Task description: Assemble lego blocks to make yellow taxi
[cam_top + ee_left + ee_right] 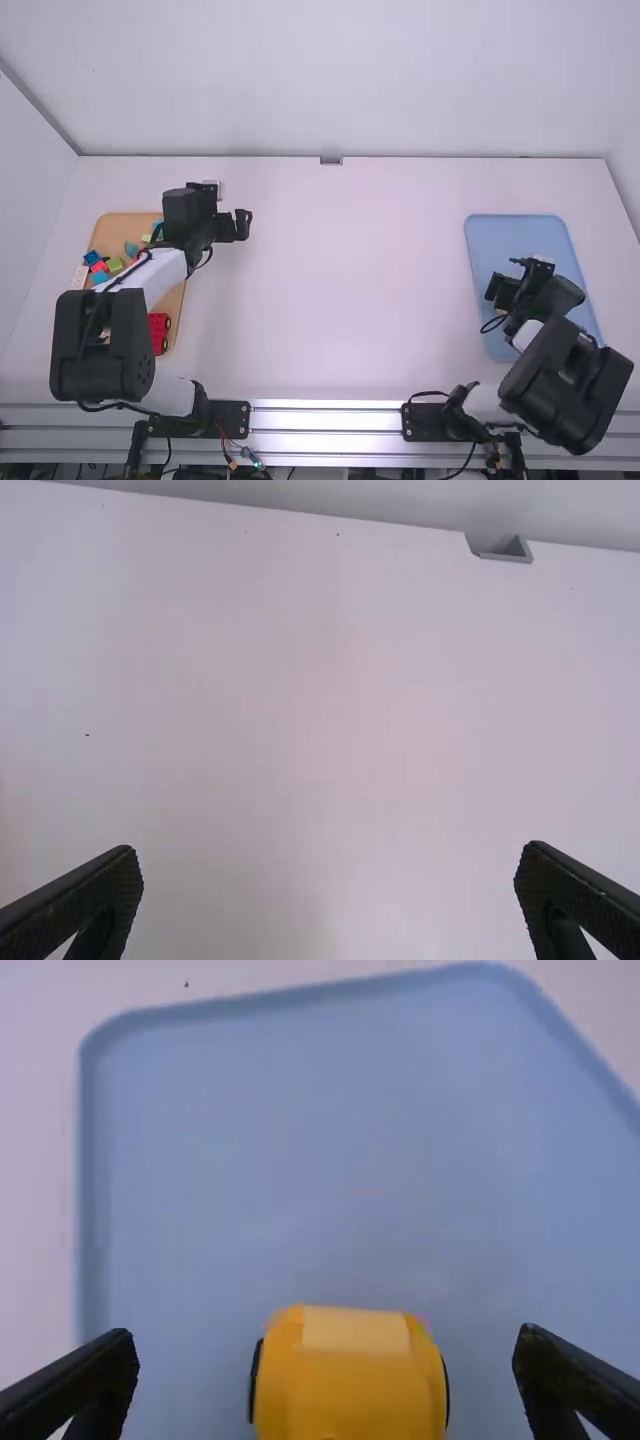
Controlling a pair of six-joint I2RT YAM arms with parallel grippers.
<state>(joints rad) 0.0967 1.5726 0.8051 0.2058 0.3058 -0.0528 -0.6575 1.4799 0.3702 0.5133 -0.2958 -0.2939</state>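
While the taxi (350, 1385) sits in the tray (515, 230) at the high view's right, lined up with the gap of the nearer right gripper (327, 1345), jaws wide, long axis seemingly along them, the left gripper (329, 860), also wide, hangs far off, upper left.

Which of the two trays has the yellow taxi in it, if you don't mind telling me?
The blue tray, below the right fingers, has the taxi; the tan tray has loose blocks in several colours.
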